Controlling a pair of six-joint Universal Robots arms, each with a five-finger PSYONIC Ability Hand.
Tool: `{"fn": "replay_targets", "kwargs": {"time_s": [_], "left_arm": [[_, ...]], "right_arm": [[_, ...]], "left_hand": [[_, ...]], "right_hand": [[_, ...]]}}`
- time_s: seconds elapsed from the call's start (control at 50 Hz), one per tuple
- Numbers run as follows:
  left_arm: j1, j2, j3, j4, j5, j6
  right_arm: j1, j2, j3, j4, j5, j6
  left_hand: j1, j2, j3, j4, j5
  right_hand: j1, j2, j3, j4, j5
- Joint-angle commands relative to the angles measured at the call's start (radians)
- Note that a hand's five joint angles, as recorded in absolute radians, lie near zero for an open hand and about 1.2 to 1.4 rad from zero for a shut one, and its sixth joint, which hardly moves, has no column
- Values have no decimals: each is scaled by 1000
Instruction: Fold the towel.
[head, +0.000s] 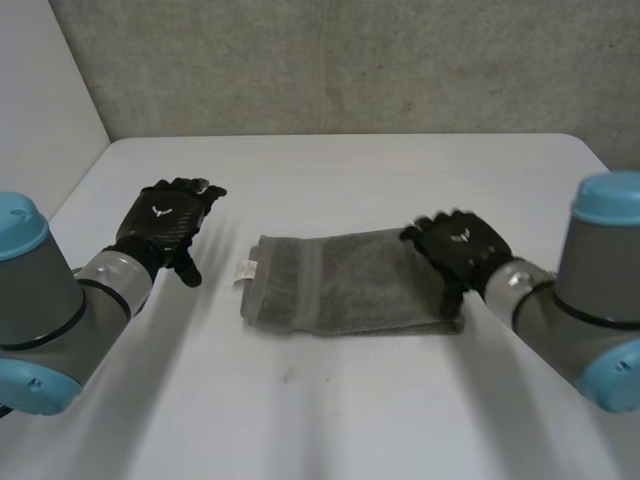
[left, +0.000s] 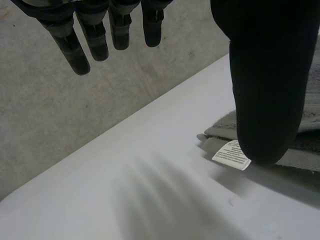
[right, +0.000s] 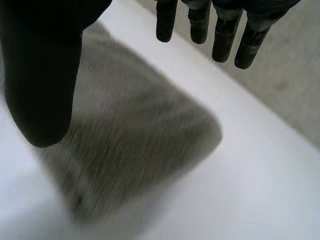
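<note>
A grey towel (head: 345, 282) lies folded flat in the middle of the white table (head: 330, 410), with a small white label (head: 246, 270) sticking out at its left end. My left hand (head: 168, 222) hovers open to the left of the towel, well apart from it; its wrist view has straight fingers (left: 82, 42), the thumb (left: 267, 85), and the label (left: 231, 154) by the towel's corner (left: 222, 131). My right hand (head: 455, 248) is over the towel's right end, fingers (right: 227, 35) straight and spread above the cloth (right: 135, 145), holding nothing.
A grey wall (head: 350, 65) runs behind the table's far edge. Bare white tabletop surrounds the towel, widest in front of it and on the left.
</note>
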Motion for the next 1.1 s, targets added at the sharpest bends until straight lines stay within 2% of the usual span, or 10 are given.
{"fn": "replay_targets", "kwargs": {"time_s": [0.02,0.22,0.4,0.56,0.66,0.84,0.86,0.88,0.9,1.1], "left_arm": [[-8,-2,-3,0,-1,0],[-10,-2,-4,-2,-1,0],[-8,2,-11,0,-1,0],[-6,11,-11,0,-6,0],[-3,29,-4,-6,-33,-28],[9,71,39,-32,-38,-90],[9,72,58,-49,-43,-106],[9,72,59,-49,-43,-106],[6,72,80,-73,-47,-118],[-56,18,249,-210,-57,-244]], "right_arm": [[-83,33,145,-80,-86,-5],[-106,41,156,-175,-94,19],[-81,30,50,-229,-48,28],[212,105,-266,-143,-30,21],[381,321,-522,85,-43,-88],[428,374,-596,147,-34,-220],[426,333,-581,112,-31,-173],[426,332,-580,112,-31,-173],[407,284,-552,80,-30,-106],[204,30,-238,-28,-28,220]], "left_hand": [[5,9,9,7,-25],[5,9,9,7,-25],[5,9,9,7,-25],[5,9,9,7,-25],[5,9,9,7,-25],[5,9,9,7,-25],[6,10,9,8,-24],[6,10,9,8,-24],[6,10,9,8,-24],[9,13,12,11,-21]], "right_hand": [[208,224,227,220,190],[1210,1226,1230,1222,1193],[1211,1227,1230,1223,1193],[1211,1227,1230,1223,1193],[1211,1227,1230,1223,1193],[1211,1227,1230,1223,1193],[721,737,740,733,703],[716,732,735,728,698],[68,84,87,80,50],[-11,5,8,1,-28]]}}
